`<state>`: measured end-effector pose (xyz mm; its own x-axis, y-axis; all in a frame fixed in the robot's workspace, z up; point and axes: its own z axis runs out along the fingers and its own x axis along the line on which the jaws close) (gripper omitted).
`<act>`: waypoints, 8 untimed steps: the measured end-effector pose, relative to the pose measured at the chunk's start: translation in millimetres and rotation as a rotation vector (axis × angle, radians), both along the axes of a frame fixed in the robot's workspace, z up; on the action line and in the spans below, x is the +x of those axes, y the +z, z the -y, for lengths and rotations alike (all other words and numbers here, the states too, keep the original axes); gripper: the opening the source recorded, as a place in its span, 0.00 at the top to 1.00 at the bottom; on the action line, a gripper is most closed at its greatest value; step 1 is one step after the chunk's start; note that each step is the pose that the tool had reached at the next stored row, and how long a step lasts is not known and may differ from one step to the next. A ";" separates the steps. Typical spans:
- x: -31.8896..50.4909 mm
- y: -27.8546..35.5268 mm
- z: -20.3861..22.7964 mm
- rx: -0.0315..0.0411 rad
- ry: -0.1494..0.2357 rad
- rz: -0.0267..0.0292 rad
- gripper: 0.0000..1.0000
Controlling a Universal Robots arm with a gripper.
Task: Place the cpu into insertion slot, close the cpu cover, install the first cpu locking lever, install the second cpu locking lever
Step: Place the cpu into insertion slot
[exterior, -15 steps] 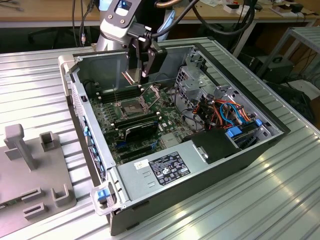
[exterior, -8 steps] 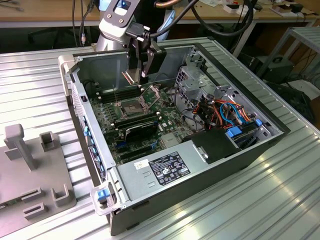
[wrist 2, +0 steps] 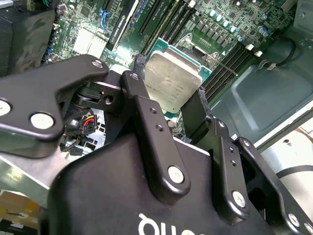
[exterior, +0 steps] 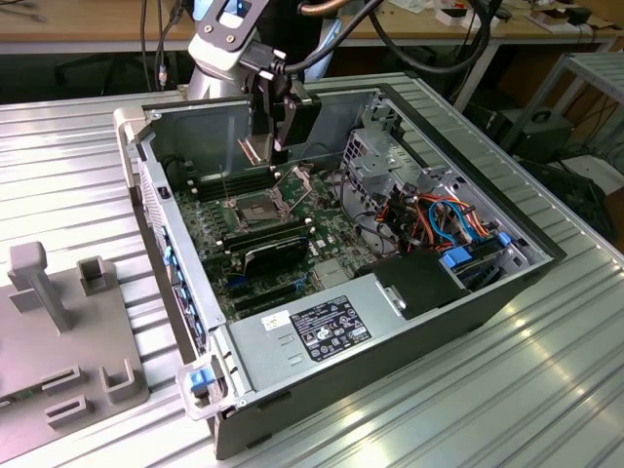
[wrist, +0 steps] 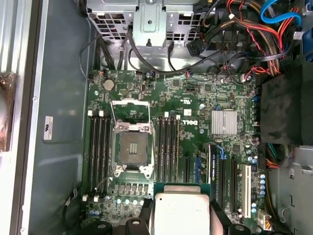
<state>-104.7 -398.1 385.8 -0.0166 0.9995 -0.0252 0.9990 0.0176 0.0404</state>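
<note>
While the open case (exterior: 419,336) is housing the motherboard (wrist: 195,100), with its insertion slot (wrist: 133,148) lying bare and the cpu cover (wrist: 130,108) standing raised, the gripper (wrist 2: 171,84) is clamping the cpu (wrist 2: 168,72) above the board, clear of the slot, its fingers (wrist 2: 146,115) covering the chip's gripped edges.

An open computer case (exterior: 409,351) lies on the ribbed metal counter (exterior: 526,390), a grey fixture (exterior: 58,327) beside it. Inside, the green motherboard (wrist: 195,95) carries long black memory slots (wrist: 167,149), a finned silver heatsink (wrist: 223,122) and a coin battery (wrist: 108,84); coloured cables (wrist: 249,29) bunch near the power supply (exterior: 327,327).
</note>
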 end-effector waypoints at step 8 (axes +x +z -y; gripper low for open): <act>0.0 0.0 0.0 -0.0001 -0.024 0.0000 0.45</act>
